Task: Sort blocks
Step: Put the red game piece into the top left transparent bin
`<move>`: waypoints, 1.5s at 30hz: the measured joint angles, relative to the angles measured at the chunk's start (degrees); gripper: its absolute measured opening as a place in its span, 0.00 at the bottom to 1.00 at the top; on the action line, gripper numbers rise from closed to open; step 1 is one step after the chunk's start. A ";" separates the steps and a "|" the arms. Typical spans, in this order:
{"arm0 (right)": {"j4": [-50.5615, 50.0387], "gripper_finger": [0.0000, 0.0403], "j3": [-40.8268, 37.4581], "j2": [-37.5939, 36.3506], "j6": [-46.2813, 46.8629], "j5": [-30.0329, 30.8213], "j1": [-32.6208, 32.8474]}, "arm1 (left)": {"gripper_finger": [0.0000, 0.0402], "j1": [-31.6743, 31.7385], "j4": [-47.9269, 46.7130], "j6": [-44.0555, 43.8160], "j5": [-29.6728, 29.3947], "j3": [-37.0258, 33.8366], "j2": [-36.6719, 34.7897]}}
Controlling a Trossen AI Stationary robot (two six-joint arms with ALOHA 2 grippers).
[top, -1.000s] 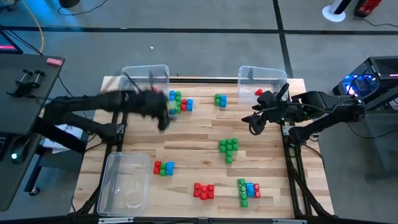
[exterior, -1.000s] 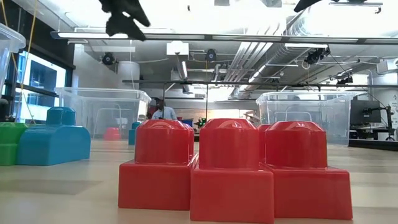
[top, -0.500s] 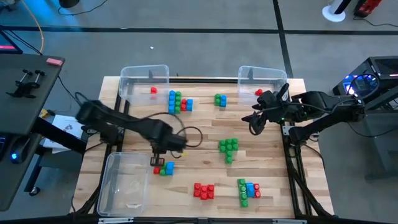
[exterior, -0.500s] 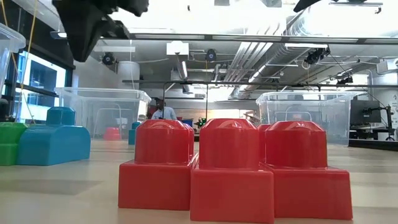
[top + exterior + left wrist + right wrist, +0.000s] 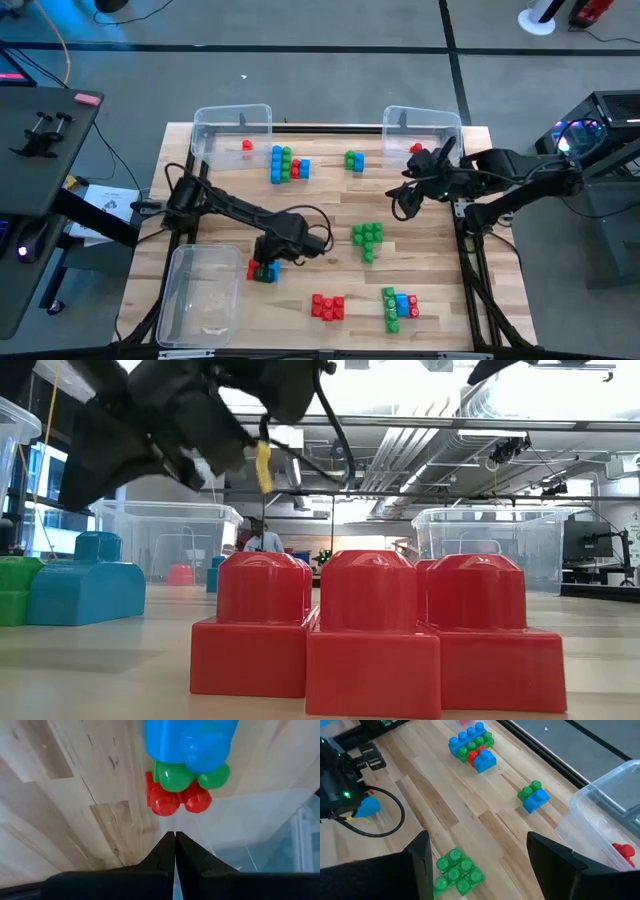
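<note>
The left gripper (image 5: 266,258) is hovering right over a small red, green and blue cluster (image 5: 264,270) near the table's front left, and in the left wrist view its fingers (image 5: 165,851) are pressed together with nothing between them, their tips just short of the cluster (image 5: 187,767). Beside that cluster, a clear empty bin (image 5: 200,292) is sitting at the front-left corner.

Farther out, the other blocks are lying scattered on the wooden table (image 5: 320,215): a green cluster (image 5: 367,238) at the middle, a red group (image 5: 327,306) and a mixed group (image 5: 400,306) at the front, and a blue-green-red group (image 5: 288,163) and a green-and-blue pair (image 5: 354,160) at the back. One red block is sitting in each back bin (left bin (image 5: 232,128), right bin (image 5: 422,128)).

The right gripper (image 5: 408,198) is waiting above the table's right side, its fingers partly open and empty.

The step in hand appears to be the approach to the mixed cluster; the next move would call for parting the fingers, then lowering around it.
</note>
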 joint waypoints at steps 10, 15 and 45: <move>-0.07 0.52 0.00 1.31 -1.72 -0.15 0.00 | 0.00 -0.32 0.02 0.45 0.26 -0.02 2.54; -0.09 0.52 -0.02 1.29 -1.72 -0.17 0.00 | 0.00 -0.32 0.39 0.47 -0.12 -0.02 3.74; -0.31 0.52 0.00 1.29 -3.21 0.11 0.00 | 0.00 -1.77 1.76 0.25 -0.56 -3.93 4.70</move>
